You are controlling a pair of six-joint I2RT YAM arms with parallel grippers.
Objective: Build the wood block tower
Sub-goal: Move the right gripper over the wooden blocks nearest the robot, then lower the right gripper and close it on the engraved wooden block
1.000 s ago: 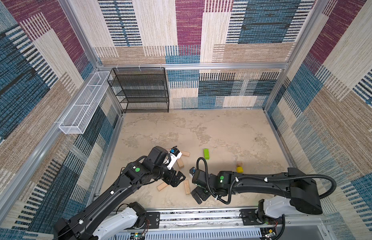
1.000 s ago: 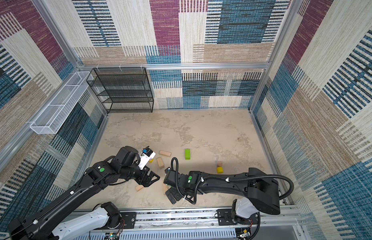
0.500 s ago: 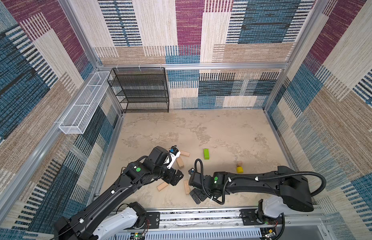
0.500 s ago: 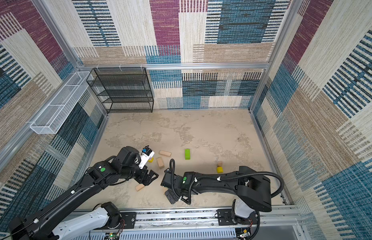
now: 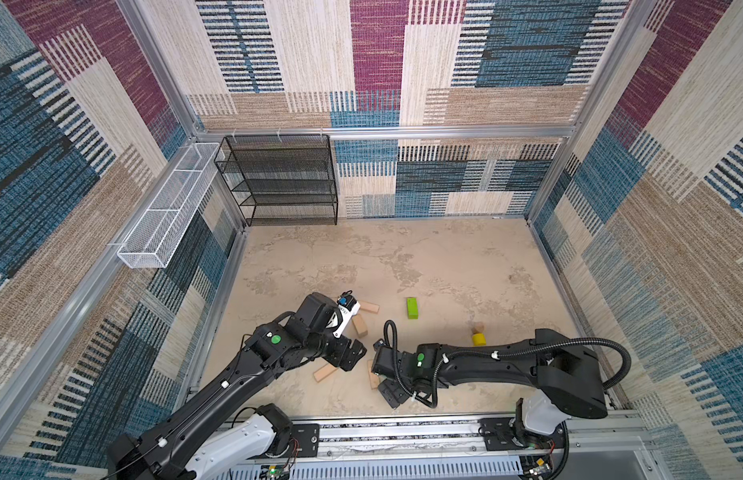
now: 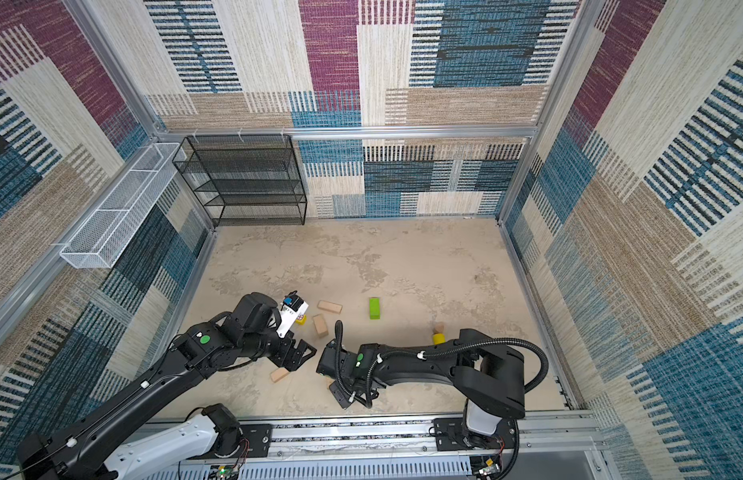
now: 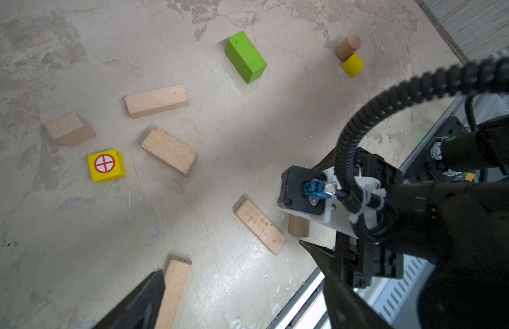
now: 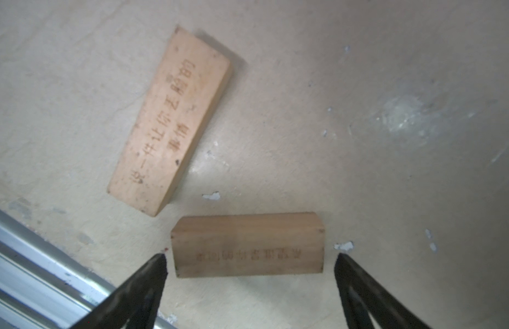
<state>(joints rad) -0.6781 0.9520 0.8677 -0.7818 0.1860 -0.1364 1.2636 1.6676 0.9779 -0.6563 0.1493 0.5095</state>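
Wood blocks (image 7: 169,150) loose on mottled beige tabletop (image 5: 444,257), patterned fabric walls (image 5: 378,45); left gripper (image 5: 355,359) agape, right gripper (image 8: 250,256) agape astride tan oblong wood brick (image 8: 247,242)

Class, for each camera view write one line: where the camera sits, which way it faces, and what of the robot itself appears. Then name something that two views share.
Top views: high above the robot's base, looking down on the whole tabletop; both arms show, with left gripper and right gripper.
Left wrist: on the left arm, looking down across the wood blocks; its own fingers and the right arm show.
Right wrist: on the right arm, looking down at a tan brick between its open fingers.
Shared: the green block appears in both top views and the left wrist view.
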